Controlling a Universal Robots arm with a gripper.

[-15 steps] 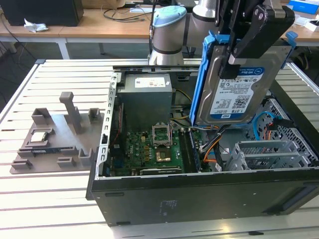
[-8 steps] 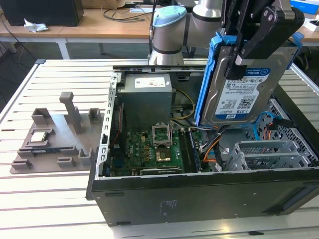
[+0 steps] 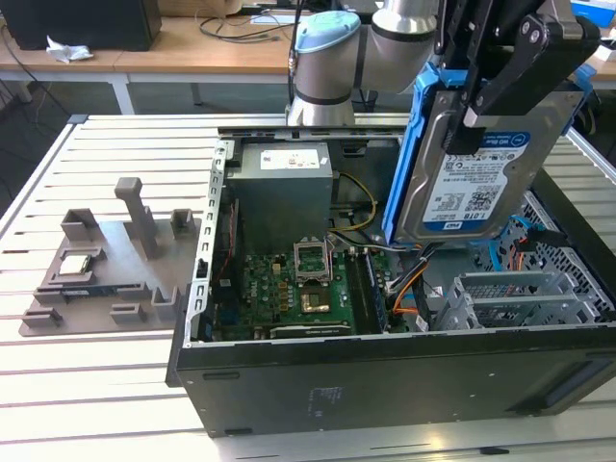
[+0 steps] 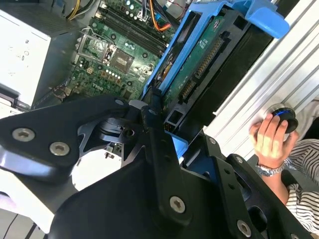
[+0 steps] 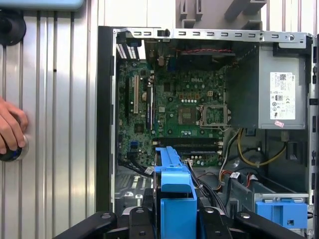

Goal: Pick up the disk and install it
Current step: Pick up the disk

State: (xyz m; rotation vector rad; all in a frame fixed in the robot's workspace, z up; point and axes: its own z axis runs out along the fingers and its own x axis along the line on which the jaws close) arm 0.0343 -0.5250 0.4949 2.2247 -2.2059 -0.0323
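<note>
Gripping the disk (image 3: 478,164) in its blue bracket, claw (image 3: 496,91) clamped on the upper edge, held tilted in the air above the open computer case (image 3: 385,375) on the slatted bench (image 3: 96,375). Resting on a round knob, a person's hand (image 4: 270,141) beside the case.

A slatted metal desk (image 3: 115,385) is lying below; a wooden table (image 3: 144,53) is standing behind, carrying cables (image 3: 231,24).

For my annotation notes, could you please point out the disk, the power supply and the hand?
disk (image 3: 476,178): exterior view, its printed label.
power supply (image 3: 284,188): exterior view, its grey side.
hand (image 4: 269,142): second wrist view, its back.
</note>
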